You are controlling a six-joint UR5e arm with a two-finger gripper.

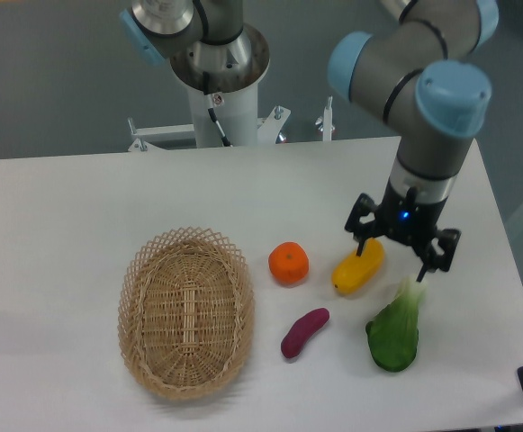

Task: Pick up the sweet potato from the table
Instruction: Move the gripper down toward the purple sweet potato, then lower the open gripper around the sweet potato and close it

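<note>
A: Where is the sweet potato?

B: It lies on the white table; the basket is to its left, the orange is just above it, and the green leafy vegetable is to its right.

A: And the gripper?

B: It hangs in the air with its fingers spread wide and nothing in them; it is over the yellow vegetable, not over the sweet potato.

A: So which step is this?

B: I think it is the reach; next it should go left and toward the front edge, line up over the purple one, then go down.
</note>
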